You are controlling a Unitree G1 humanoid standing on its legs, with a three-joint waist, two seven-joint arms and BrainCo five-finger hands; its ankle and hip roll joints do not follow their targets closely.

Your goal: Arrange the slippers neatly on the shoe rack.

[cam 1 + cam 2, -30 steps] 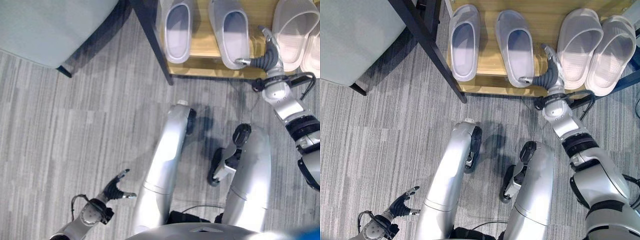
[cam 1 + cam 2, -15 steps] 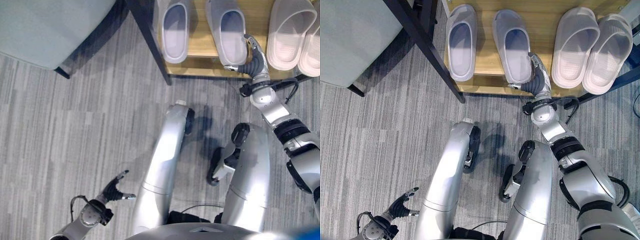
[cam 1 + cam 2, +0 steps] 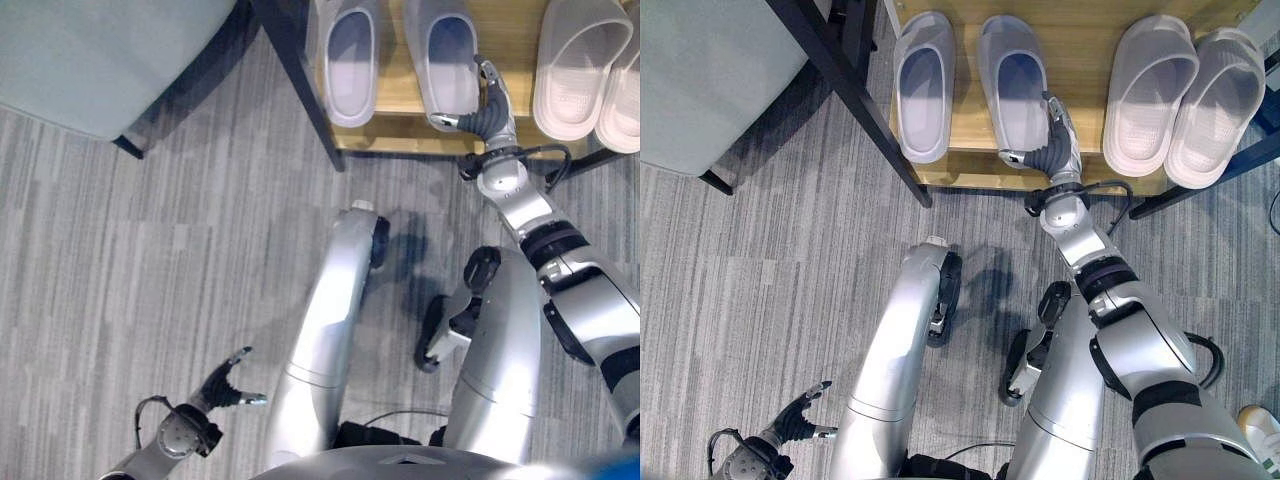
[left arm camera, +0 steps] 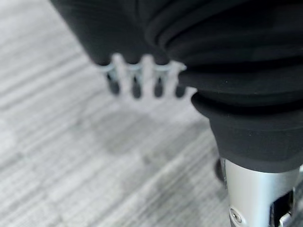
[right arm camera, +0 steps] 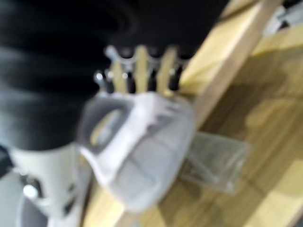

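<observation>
On the wooden shoe rack [image 3: 1080, 40] lie two grey slippers and two pale slippers [image 3: 1150, 90], toes pointing away. The left grey slipper [image 3: 925, 85] lies near the rack's left end. My right hand [image 3: 1056, 145] rests against the right side of the second grey slipper [image 3: 1012, 85], open, with straight fingers along its side and the thumb at its heel. The right wrist view has that slipper [image 5: 142, 142] just before the fingers [image 5: 142, 66]. My left hand [image 3: 225, 385] hangs low at the left over the floor, open and holding nothing.
A grey padded seat [image 3: 700, 80] with a dark leg [image 3: 855, 95] stands left of the rack. Grey striped carpet [image 3: 760, 280] covers the floor in front. The second pale slipper [image 3: 1215, 105] reaches the rack's right end.
My right hand has moved left along the rack's front, pushing the second grey slipper left, closer to the first. The left hand has shifted a little.
</observation>
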